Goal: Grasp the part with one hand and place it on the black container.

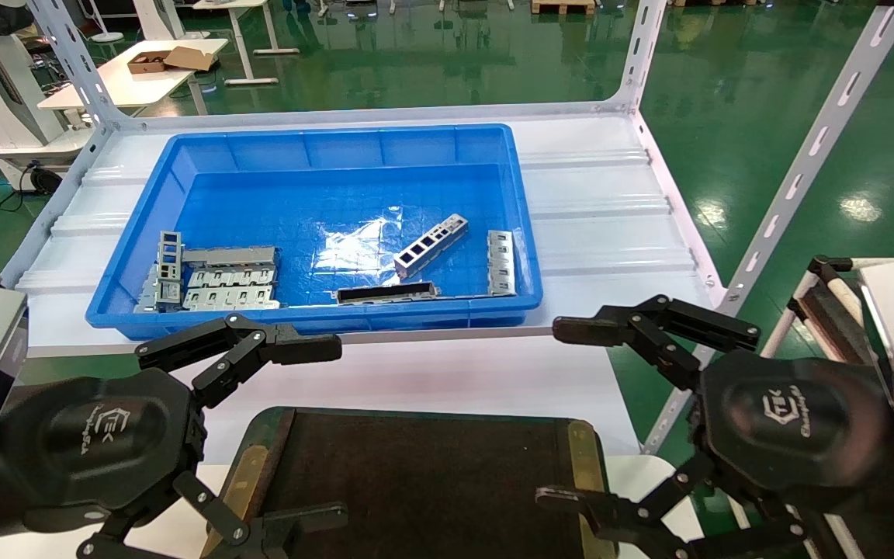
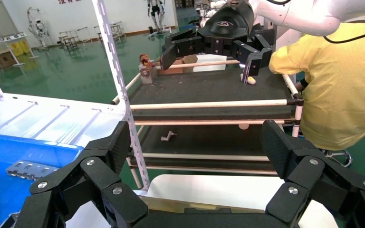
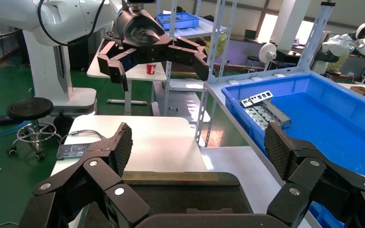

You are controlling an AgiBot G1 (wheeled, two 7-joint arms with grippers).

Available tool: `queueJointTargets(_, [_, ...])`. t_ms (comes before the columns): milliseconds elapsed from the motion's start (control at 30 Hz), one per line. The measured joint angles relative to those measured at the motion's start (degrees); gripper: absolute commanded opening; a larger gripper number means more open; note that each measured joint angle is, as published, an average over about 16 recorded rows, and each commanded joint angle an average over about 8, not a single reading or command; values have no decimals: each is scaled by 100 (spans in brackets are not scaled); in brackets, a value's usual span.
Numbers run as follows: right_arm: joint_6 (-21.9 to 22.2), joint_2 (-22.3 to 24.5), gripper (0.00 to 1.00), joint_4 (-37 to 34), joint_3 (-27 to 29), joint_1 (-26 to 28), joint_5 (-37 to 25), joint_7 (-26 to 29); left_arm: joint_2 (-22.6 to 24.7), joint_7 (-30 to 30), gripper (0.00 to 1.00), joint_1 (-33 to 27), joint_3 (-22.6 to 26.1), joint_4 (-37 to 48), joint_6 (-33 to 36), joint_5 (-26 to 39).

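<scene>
**Both hands open, part in the bin**

We see the part [image 1: 431, 245] lying tilted on the floor of the blue bin [image 1: 183, 155], apart from the other brackets. Our left hand [image 1: 249, 435] and right hand [image 1: 594, 411] hover spread wide and empty above the left and right sides of the black container [image 1: 579, 466].

The white shelf surface [image 1: 594, 225] carries the blue bin [image 1: 323, 147] across its rear and middle, while the black container [image 1: 416, 481] sits on a white table top [image 1: 653, 470] at the near edge, apart from the bin.
</scene>
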Motion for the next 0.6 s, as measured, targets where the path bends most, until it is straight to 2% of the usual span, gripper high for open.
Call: queueJointTargets(600, [0,0,100,0,0,0,0,0,48,5,100,-22,20,7,-146,109])
